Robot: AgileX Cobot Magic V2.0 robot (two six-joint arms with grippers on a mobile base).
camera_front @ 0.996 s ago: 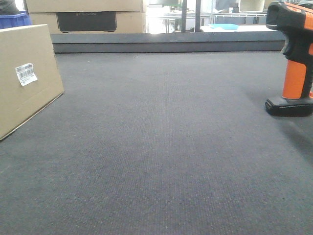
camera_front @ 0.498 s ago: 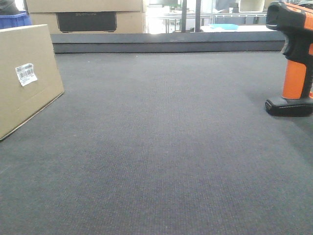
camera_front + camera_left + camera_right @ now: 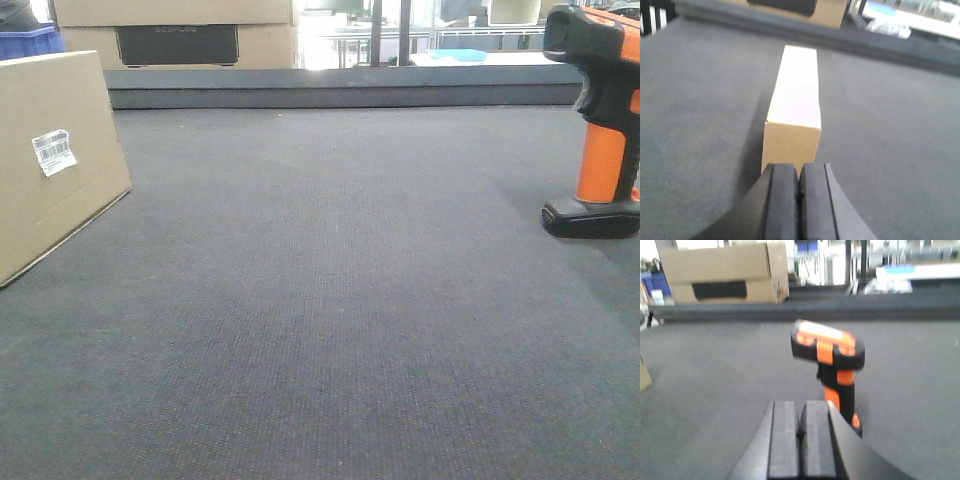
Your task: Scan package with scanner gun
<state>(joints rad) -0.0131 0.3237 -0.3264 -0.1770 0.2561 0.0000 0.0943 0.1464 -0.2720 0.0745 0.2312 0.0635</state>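
The package [image 3: 55,160], a plain brown cardboard box with a white barcode sticker [image 3: 53,151], stands on edge at the left of the dark mat. Seen end-on in the left wrist view, the package [image 3: 794,102] lies straight ahead of my left gripper [image 3: 799,172], which is shut and empty just short of it. The scanner gun [image 3: 598,120], with black head, orange handle and black foot, stands upright at the right edge. In the right wrist view the scanner gun [image 3: 832,365] rises just ahead and right of my right gripper [image 3: 801,412], which is shut and holds nothing.
A larger cardboard box with a dark printed panel [image 3: 177,33] sits beyond the raised back edge of the mat [image 3: 340,88]. A blue crate [image 3: 28,40] shows at the far left. Shelving and tables stand further back.
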